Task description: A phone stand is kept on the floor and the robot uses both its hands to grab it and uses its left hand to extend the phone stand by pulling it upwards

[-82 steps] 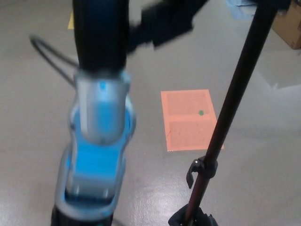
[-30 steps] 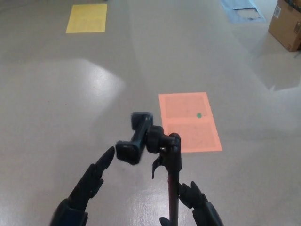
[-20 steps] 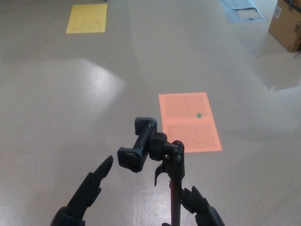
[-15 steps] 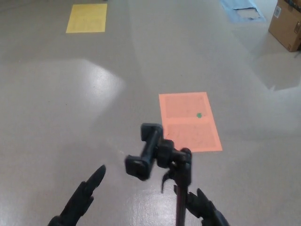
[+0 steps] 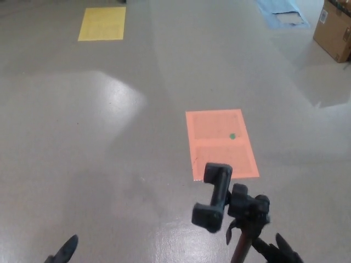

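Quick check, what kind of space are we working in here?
Probably an indoor lab or workshop test area: a bare polished grey floor with coloured squares marked on it, orange and yellow, and a cardboard box off at the side.

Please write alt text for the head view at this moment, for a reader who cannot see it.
A black phone stand rises from the bottom edge over a grey floor, its clamp head tilted left. Only fingertips of the left robot hand and right robot hand show at the bottom. Beyond lie an orange floor marker, a yellow marker and a cardboard box.
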